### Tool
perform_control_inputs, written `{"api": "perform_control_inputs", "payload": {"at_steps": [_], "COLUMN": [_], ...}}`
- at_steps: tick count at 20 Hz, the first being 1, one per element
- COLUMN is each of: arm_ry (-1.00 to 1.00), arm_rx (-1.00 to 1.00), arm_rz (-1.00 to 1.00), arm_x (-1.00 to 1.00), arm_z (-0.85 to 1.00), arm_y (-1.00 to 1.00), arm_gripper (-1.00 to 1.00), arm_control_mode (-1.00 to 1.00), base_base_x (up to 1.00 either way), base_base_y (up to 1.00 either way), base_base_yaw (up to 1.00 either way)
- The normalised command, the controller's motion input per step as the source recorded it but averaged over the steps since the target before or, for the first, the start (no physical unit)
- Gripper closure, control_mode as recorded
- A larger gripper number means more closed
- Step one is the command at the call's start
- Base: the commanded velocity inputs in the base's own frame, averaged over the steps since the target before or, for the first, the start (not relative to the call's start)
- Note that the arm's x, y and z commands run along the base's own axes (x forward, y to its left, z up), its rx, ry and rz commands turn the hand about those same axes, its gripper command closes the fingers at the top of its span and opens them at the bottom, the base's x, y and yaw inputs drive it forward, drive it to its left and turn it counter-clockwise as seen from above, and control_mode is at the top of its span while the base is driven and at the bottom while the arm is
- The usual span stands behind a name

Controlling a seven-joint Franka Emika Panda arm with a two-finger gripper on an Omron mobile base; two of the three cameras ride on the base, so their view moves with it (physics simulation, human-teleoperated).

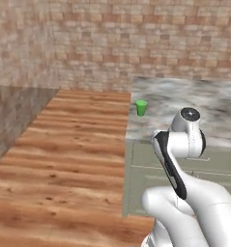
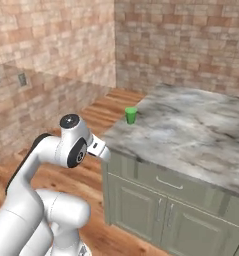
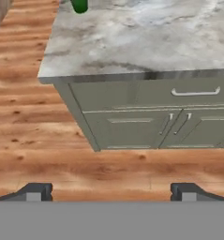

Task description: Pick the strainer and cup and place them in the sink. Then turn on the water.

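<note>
**Green cup alone near the marble surface's corner, end effector released and well short of it**

Left base view: The cup (image 1: 141,107) stands upright on the grey marbled surface (image 1: 194,103), close to the surface's left edge and well short of the brick wall (image 1: 112,43) behind it. Its rim is wider than its foot and faces up, so its long axis runs vertical. Its inside cannot be seen from here. No label or writing shows on it. The white arm (image 1: 184,193) rises from the lower right, its dark-trimmed elbow in front of the grey-green cabinet (image 1: 136,178) below the surface. A wooden floor (image 1: 59,159) spreads to the left.

Right base view: The cup (image 2: 131,115) sits upright near the surface's (image 2: 191,135) left edge, well apart from the arm (image 2: 51,165), which bends low at the left, with its white wrist beside the cabinet's (image 2: 156,200) near corner, above the level of the surface. A drawer handle (image 2: 169,183) and two door handles show on the cabinet front. Nothing readable appears anywhere.

Hand view: The end effector (image 3: 111,192) is released, its two dark fingertips (image 3: 34,191) set wide apart at the bottom, nothing between them. It looks over the wooden floor (image 3: 38,154) toward the cabinet (image 3: 132,126) front. The marbled surface (image 3: 141,37) lies beyond, and the lower part of the cup (image 3: 79,6) shows at the top edge, near the surface's left side, far from the fingertips.
</note>
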Motion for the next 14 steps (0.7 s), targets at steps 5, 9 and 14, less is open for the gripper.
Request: {"api": "perform_control_inputs", "payload": {"at_steps": [5, 9, 14], "arm_ry": [0.0, 0.0, 0.0], "arm_rx": [0.0, 0.0, 0.0], "arm_rz": [0.0, 0.0, 0.0], "arm_x": [0.0, 0.0, 0.0], "arm_z": [0.0, 0.0, 0.0], "arm_y": [0.0, 0.0, 0.0], "arm_gripper": [-1.0, -1.0, -1.0], "arm_control_mode": [1.0, 1.0, 1.0], "base_base_x": [0.13, 0.37, 0.52], "base_base_y": [0.0, 0.0, 0.22], "base_base_yaw": [-0.46, -0.38, -0.11]}}
